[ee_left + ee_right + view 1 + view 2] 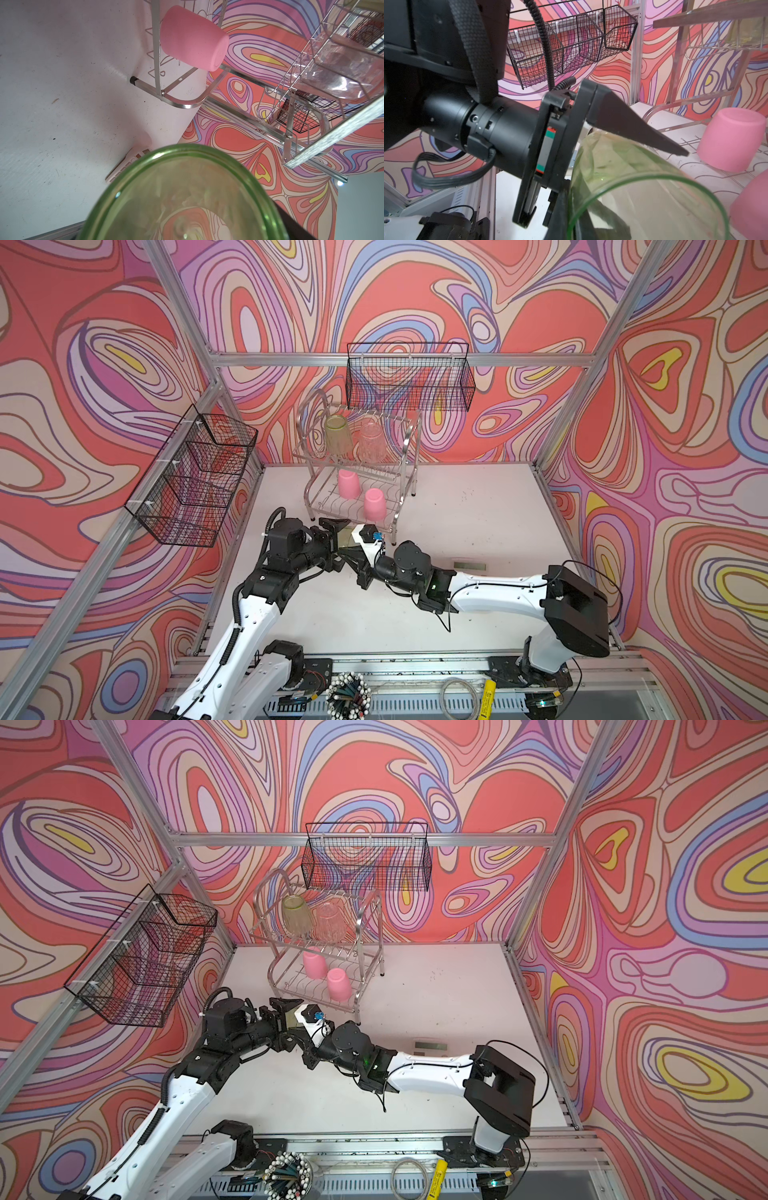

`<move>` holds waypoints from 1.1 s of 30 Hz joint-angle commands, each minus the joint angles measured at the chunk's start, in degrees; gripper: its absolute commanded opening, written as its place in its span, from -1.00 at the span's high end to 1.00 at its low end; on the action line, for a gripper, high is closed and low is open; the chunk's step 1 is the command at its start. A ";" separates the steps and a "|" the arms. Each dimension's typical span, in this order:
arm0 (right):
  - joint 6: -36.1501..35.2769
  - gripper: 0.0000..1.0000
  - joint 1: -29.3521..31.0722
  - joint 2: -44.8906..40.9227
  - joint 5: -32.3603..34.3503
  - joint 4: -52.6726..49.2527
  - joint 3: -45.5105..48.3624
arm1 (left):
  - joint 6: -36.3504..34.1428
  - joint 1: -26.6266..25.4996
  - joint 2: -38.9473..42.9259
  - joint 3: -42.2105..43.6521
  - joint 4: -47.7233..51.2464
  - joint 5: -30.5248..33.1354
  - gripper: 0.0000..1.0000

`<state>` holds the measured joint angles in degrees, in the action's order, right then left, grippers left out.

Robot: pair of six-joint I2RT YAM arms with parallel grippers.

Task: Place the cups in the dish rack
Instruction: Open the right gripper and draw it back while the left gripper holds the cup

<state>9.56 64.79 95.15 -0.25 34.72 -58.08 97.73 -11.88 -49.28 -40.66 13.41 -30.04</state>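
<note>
A translucent green cup (348,538) (643,187) hangs on its side just in front of the dish rack (405,439), between both grippers. My right gripper (354,555) (572,226) is shut on its rim. My left gripper (345,545) straddles the cup's body, its fingers (633,133) wide apart along the wall; whether they press on it does not show. The cup (187,197) fills the lower middle of the left wrist view. Upside down on the rack's upper tier stand another green cup (337,435) and a clear ribbed cup (371,443). Two pink cups (348,484) (375,504) stand inverted on the lower tier.
Black mesh baskets hang on the back wall (409,377) and on the left wall (195,477). A flat white device (469,566) lies on the white table (478,510) behind the right arm. A holder of pens (348,695) stands at the front rail.
</note>
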 commanded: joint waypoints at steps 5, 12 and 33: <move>0.77 1.00 -0.15 0.69 -1.73 0.54 -1.71 | 0.53 0.45 0.67 1.28 -2.55 0.18 -0.48; 0.82 1.00 -0.11 0.31 -1.31 0.61 -1.29 | -1.10 0.50 1.19 0.81 -1.33 1.65 -0.42; -0.67 -0.05 -0.21 -10.54 8.29 -2.39 8.52 | -25.80 0.45 -2.38 -5.77 6.75 17.47 -0.35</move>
<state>9.69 64.58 88.64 4.16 33.43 -51.64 79.07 -11.62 -51.18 -43.81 18.46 -17.80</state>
